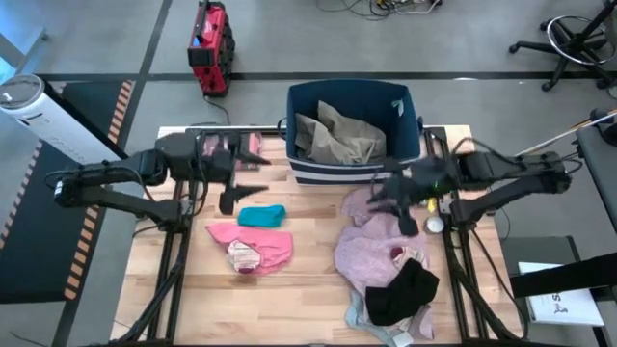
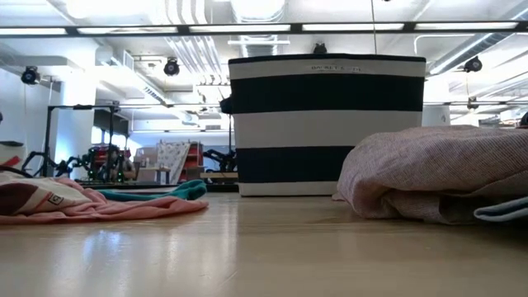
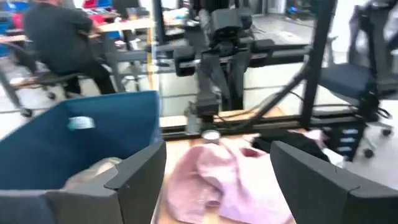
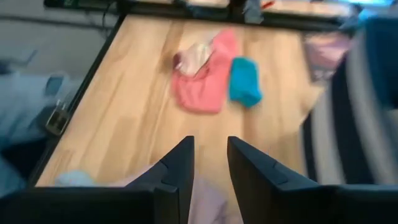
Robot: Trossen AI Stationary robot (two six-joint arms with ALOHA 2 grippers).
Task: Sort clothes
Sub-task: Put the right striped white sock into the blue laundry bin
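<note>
A navy striped bin (image 1: 405, 106) at the far middle holds a beige garment (image 1: 337, 133). A small teal piece (image 1: 262, 215) and a pink piece (image 1: 255, 246) lie flat on the table's left half. On the right half a large mauve-pink garment (image 1: 371, 251) lies crumpled, with a black piece (image 1: 403, 291) on its near end. My left gripper (image 1: 253, 176) hovers open left of the bin, holding nothing (image 3: 217, 180). My right gripper (image 1: 381, 198) hangs above the mauve-pink garment's far end, its fingers a little apart with nothing between them (image 4: 210, 162).
A maroon thing (image 1: 246, 145) lies at the far left by the left arm. A small white round object (image 1: 434, 225) sits near the right edge. Bare wood (image 1: 308, 280) shows between the two groups of clothes. A person sits beyond the table (image 3: 56, 37).
</note>
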